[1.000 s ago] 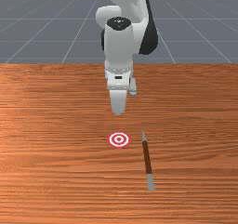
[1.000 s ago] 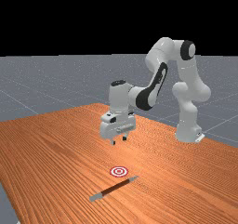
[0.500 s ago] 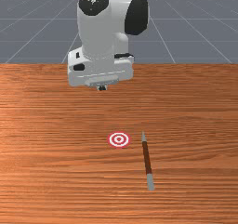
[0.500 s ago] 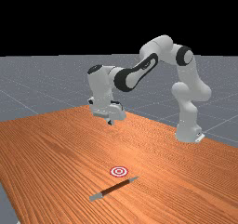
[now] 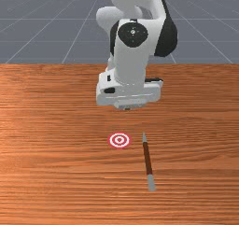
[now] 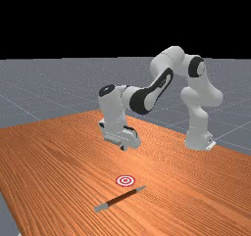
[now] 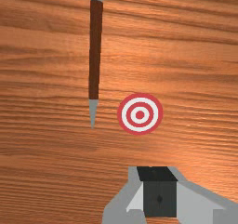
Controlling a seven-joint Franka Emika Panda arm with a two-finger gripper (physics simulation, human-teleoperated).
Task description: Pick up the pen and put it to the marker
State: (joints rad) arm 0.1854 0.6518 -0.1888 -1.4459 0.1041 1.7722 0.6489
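Hovering empty with pincer [image 5: 127, 109] together, at zero progress. Need to open, grab brown-and-grey pen [image 5: 148, 158], take to bullseye marker [image 5: 119, 140]

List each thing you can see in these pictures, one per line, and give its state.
Pen: lying on its side, not held, its pointed end beside the marker without touching it.
Marker: flat on the wood, uncovered.
Hand: raised above the table, leaning in the far view, holding nothing.
Arm: bent, reaching over the table.
Table: level, bearing the pen and marker.
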